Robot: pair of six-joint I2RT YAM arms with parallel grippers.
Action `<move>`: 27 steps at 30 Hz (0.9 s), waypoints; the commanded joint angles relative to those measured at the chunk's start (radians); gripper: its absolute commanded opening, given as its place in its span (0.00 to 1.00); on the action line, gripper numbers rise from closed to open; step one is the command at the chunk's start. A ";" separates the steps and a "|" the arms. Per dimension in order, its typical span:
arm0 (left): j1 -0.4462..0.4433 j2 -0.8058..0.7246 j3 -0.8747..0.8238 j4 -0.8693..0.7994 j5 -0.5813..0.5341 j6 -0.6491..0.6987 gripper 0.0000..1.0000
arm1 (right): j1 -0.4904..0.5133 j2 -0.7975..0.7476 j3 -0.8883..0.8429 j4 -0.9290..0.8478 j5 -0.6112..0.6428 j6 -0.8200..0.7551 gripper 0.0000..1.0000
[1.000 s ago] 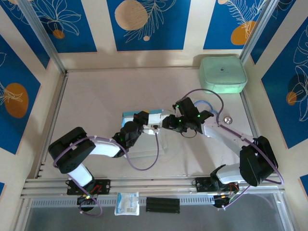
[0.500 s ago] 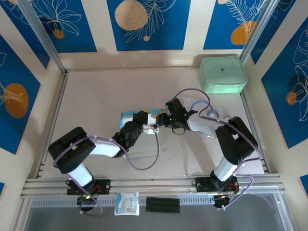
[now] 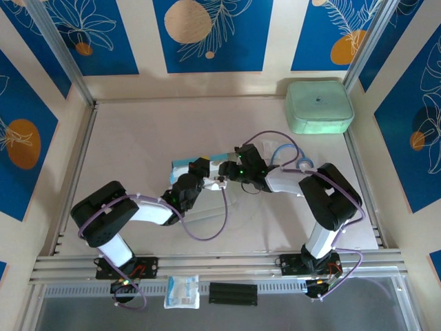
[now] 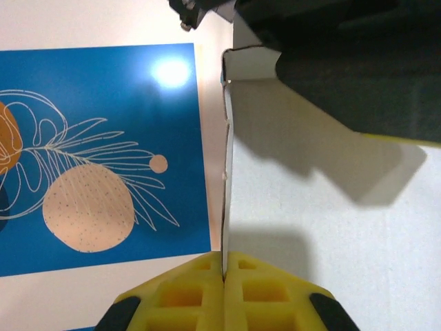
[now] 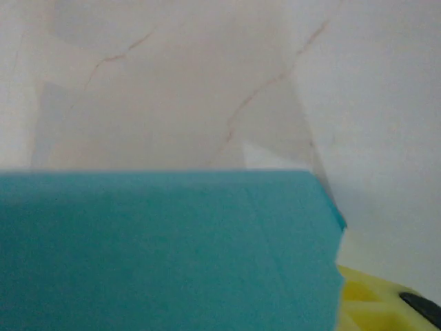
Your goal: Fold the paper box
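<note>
The paper box (image 3: 182,165), light blue card, is held up just above the table's middle between the two arms. My left gripper (image 3: 209,178) is shut on it. In the left wrist view the yellow fingers (image 4: 224,272) pinch the thin card edge-on, its whitish inside (image 4: 310,227) to the right. My right gripper (image 3: 231,169) is up against the box's right end, and its black body (image 4: 344,62) looms over the card. In the right wrist view a blue panel (image 5: 158,248) hides the jaws, leaving one yellow finger (image 5: 375,303) showing.
A mint-green rounded case (image 3: 319,105) sits at the back right corner. A small white packet (image 3: 182,290) and a black strip (image 3: 233,293) lie on the near rail. The right arm's purple cable (image 3: 275,138) loops behind its wrist.
The right arm has swung left, bringing its gripper from right of the box up against the box's right end. The left gripper stays shut on the card, and the box has tilted slightly.
</note>
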 commanded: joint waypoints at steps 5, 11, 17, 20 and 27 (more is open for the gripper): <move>-0.019 0.032 0.030 0.037 0.055 -0.017 0.00 | 0.013 -0.192 -0.133 -0.093 0.095 -0.066 0.52; -0.019 0.041 0.044 0.017 0.058 -0.018 0.00 | 0.105 -0.252 -0.202 -0.017 0.117 -0.089 0.54; -0.021 0.046 0.050 0.018 0.060 -0.020 0.00 | 0.109 -0.140 -0.151 0.010 0.173 -0.078 0.53; -0.023 0.042 0.050 0.014 0.060 -0.020 0.00 | 0.079 -0.107 -0.121 0.012 0.190 -0.106 0.54; -0.022 0.044 0.053 0.015 0.063 -0.020 0.00 | 0.008 -0.081 -0.110 0.091 0.106 -0.155 0.55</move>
